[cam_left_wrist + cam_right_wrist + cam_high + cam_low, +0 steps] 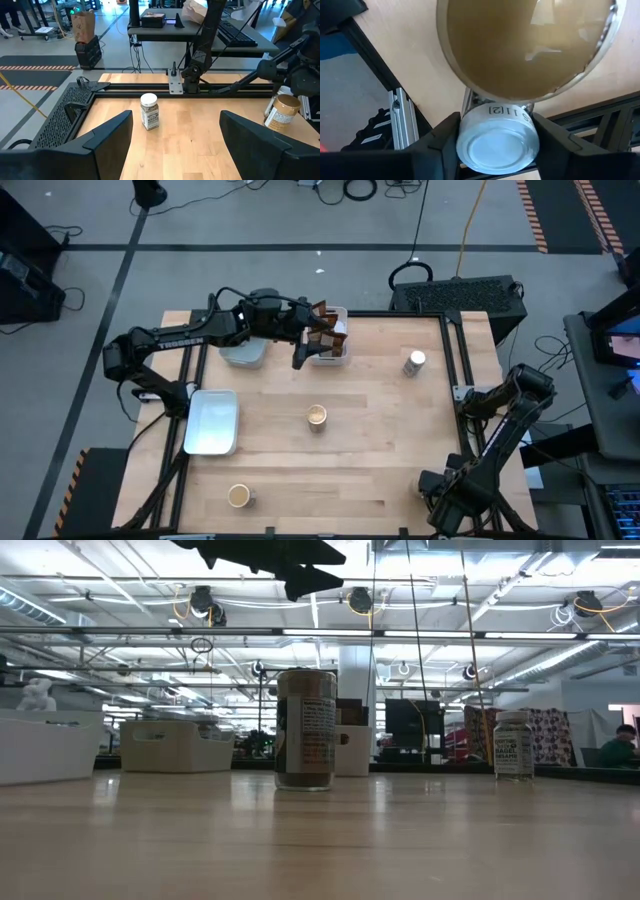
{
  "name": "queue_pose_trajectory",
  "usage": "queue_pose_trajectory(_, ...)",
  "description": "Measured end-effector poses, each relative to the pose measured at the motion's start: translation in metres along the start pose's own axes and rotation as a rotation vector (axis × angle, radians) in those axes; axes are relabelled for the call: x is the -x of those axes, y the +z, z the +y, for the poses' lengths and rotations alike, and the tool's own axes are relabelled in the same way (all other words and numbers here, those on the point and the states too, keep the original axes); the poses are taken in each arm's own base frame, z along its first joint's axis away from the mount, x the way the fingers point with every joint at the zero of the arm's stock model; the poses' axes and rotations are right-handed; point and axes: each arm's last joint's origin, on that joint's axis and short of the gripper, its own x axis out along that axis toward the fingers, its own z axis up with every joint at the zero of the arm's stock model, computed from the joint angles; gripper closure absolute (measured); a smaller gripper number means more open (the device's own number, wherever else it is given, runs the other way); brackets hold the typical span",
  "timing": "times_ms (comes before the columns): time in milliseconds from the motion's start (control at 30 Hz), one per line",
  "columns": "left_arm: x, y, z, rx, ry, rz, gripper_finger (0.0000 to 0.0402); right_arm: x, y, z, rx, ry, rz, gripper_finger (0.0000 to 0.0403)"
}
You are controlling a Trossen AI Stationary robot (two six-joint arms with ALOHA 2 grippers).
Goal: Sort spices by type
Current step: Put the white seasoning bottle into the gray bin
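Five jars (316, 416) on wooden table (380, 470); workshop behind.

The pale wooden bench (380, 440) carries three white rectangular plastic trays (212, 421), three tan-topped round jars (316, 416) and two white-topped round jars (414, 362).

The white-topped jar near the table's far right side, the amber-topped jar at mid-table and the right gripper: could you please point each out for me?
white-topped jar (415, 362), high view, on its lid.
amber-topped jar (317, 416), high view, on its top.
right gripper (496, 131), right wrist view, midway between its fingertips.
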Motion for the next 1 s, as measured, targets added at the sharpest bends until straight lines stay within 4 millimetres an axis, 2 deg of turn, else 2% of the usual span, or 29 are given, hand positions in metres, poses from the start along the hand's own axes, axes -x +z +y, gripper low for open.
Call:
queue_pose_trajectory(133,0.000,0.000,0.000,0.000,0.000,0.000,0.0100,0.011,-0.003,-0.005,-0.006,0.035,-0.009,0.0231)
queue_pose_trajectory(267,0.000,0.000,0.000,0.000,0.000,0.000,0.0100,0.027,-0.009,-0.020,-0.053,0.035,-0.008,0.0231)
queue_pose_trajectory(467,0.000,0.000,0.000,0.001,0.000,0.000,0.0100,0.057,-0.020,-0.053,-0.147,0.022,-0.005,0.0231)
queue_pose_trajectory(600,0.000,0.000,0.000,0.001,0.000,0.001,0.0100,0.074,-0.019,-0.078,-0.214,-0.004,-0.024,0.0230)
queue_pose_trajectory(833,0.000,0.000,0.000,0.004,-0.001,0.001,0.0100,0.098,0.008,-0.116,-0.293,0.006,-0.148,0.0230)
queue_pose_trajectory(1000,0.000,0.000,0.000,0.026,-0.001,0.001,0.0100,0.107,0.042,-0.138,-0.279,-0.019,-0.198,0.0229)
